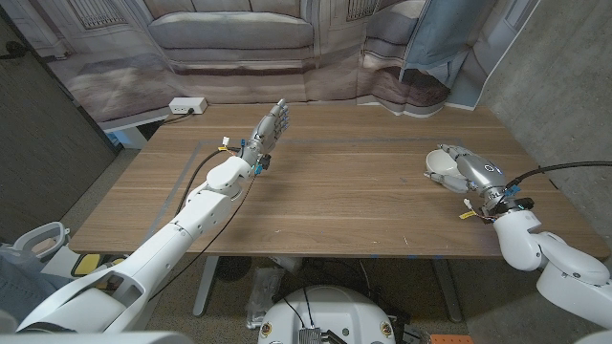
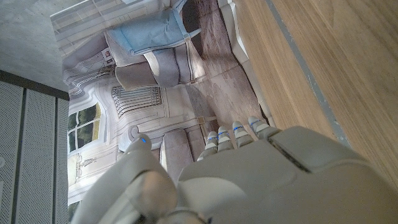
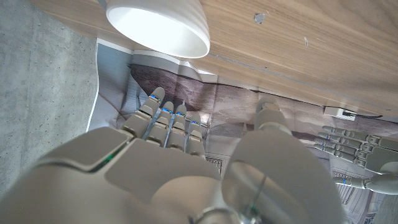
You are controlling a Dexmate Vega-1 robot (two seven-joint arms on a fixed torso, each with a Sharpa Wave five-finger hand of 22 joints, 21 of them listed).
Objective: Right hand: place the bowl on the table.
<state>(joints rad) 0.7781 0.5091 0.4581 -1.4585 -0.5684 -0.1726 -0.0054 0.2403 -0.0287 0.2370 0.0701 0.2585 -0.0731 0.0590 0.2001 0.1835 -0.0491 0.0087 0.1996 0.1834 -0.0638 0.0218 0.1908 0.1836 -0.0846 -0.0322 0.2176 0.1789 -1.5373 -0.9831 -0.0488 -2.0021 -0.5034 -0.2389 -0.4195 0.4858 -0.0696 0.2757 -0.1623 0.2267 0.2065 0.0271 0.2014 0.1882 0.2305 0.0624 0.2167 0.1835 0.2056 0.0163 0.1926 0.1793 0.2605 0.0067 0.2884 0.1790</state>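
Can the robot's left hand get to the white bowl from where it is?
Probably not easily: the left hand stands far across the table from the bowl, which sits beside the right hand. Nothing lies between them.

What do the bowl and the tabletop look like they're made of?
Bowl: white with a smooth glossy wall and bright glare, so probably glazed ceramic, though hard plastic can't be ruled out. Table: brown with running grain lines and a matte sheen, so wood or wood veneer.
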